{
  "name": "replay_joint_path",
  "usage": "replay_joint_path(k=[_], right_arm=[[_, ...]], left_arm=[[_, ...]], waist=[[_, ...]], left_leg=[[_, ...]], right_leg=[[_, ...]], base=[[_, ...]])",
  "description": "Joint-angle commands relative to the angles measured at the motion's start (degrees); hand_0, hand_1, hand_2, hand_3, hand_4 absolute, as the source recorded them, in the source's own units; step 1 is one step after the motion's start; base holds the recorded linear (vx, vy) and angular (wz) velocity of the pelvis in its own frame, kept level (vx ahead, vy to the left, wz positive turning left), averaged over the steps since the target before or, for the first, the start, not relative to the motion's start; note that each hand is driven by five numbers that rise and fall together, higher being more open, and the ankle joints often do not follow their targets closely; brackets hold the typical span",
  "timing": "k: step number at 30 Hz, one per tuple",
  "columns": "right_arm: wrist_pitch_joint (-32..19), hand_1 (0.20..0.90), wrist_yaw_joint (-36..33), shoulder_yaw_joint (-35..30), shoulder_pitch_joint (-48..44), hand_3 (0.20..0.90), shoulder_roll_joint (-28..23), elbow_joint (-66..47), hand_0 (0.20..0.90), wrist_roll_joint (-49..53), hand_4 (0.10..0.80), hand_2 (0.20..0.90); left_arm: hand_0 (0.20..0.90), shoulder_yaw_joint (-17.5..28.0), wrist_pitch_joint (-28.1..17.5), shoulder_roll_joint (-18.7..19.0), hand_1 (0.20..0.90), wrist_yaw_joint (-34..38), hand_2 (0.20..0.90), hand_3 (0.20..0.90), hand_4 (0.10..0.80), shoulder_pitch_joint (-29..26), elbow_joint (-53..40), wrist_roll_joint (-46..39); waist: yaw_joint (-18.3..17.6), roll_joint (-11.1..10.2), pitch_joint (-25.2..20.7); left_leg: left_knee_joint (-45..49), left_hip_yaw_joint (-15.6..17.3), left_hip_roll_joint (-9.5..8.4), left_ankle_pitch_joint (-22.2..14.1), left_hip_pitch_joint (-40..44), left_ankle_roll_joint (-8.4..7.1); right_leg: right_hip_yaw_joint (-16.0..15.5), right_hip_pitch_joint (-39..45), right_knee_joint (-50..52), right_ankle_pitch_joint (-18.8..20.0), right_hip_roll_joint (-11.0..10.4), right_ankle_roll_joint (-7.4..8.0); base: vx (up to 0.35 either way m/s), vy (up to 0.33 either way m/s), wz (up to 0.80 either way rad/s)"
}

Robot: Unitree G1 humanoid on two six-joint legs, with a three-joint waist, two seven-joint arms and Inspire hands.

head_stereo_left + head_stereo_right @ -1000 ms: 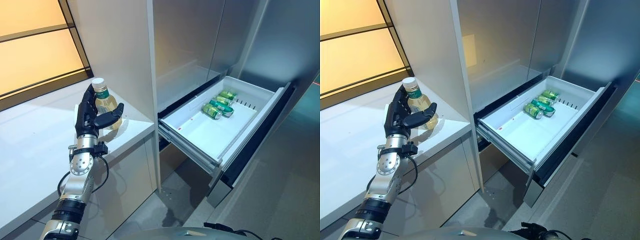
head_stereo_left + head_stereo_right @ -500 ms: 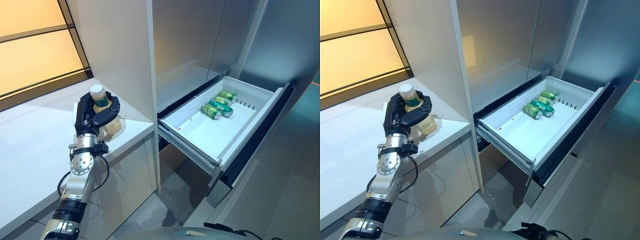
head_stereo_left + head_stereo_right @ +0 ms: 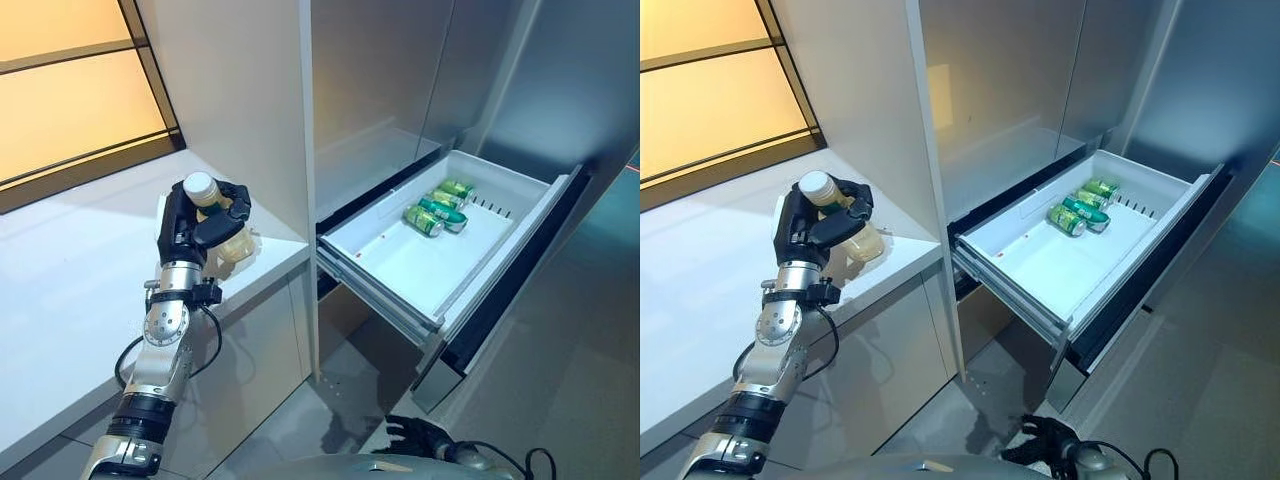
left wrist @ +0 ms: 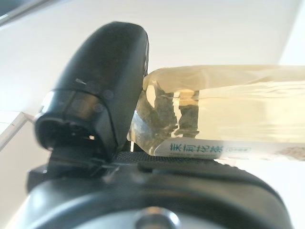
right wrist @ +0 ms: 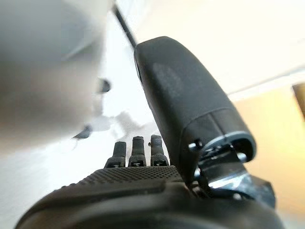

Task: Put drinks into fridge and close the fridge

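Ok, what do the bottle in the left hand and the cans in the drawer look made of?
Bottle: likely clear plastic, since pale liquid shows through it, with a white cap. Cans: probably metal, green with a glossy sheen. The left hand is curled round the bottle; the drawer looks like matte white plastic.

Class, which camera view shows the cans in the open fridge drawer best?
The right eye view: the green cans lie unobstructed at the far end of the white drawer. The left eye view shows them almost identically. Neither wrist view shows them.

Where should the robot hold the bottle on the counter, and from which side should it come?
Around the body, below the cap, from the robot's side: the bottle stands near the wall panel, and the left hand is already wrapped there.
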Motion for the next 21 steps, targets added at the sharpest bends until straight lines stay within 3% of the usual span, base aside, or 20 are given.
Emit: replay_joint_path(k=[1,8,12,17,21], right_arm=[[-3.3,0.9,2.6,1.3,-3.5,0.9,1.2,-8.4,0.9,3.0,0.8,0.9],[4.8,0.9,10.2,2.2,-3.5,0.9,0.9,-28.9,0.9,10.3,0.8,0.9],[6.9,0.9,13.4,1.3,-4.4,0.9,-1.7,-38.8,0.9,13.6,0.8,0.9],[7.2,0.9,13.6,-4.8,-8.8,0.9,-6.8,-56.8,0.9,21.1,0.8,0.9],[7.6,0.9,13.2,-7.4,-11.3,0.9,-8.3,-61.8,0.9,24.7,0.8,0.9]], left_arm=[[0.3,0.5,-8.0,0.5,0.3,-3.7,0.3,0.2,0.1,-10.1,-10.9,-2.2],[0.3,-0.4,-10.3,-0.7,0.3,-11.5,0.3,0.2,0.1,-9.2,-16.8,-9.5],[0.3,-0.5,-11.1,-0.1,0.3,-15.4,0.3,0.2,0.1,-8.8,-19.9,-11.9],[0.3,0.5,-10.8,1.3,0.3,-22.3,0.3,0.2,0.1,-8.2,-24.4,-19.5],[0.3,1.0,-9.3,1.6,0.3,-25.0,0.3,0.2,0.1,-8.5,-25.9,-22.7]], waist=[[-0.4,0.7,-2.0],[-0.5,0.0,-1.5],[-0.5,-0.3,-1.3],[-0.6,-0.6,-1.3],[-0.6,-0.8,-1.4]], left_leg=[[0.3,-1.0,-0.66,-4.9,0.4,0.57],[0.3,-1.4,-0.62,-4.4,-0.1,0.33],[0.3,-1.5,-0.59,-4.3,-0.2,0.23],[0.3,-1.4,-0.6,-4.2,-0.6,0.21],[0.3,-1.2,-0.57,-4.2,-0.9,0.21]], right_leg=[[-3.2,-2.3,2.0,1.3,-0.6,2.78],[-3.6,-2.4,1.6,1.7,-0.7,2.85],[-3.6,-2.4,1.5,1.8,-0.7,2.94],[-3.2,-2.8,1.5,1.9,-0.7,3.19],[-3.0,-3.1,1.4,2.0,-0.7,3.28]], base=[[0.0,0.0,0.0],[-0.021,-0.01,0.0],[0.0,0.0,0.0],[0.0,0.0,0.0],[-0.011,-0.002,-0.02]])
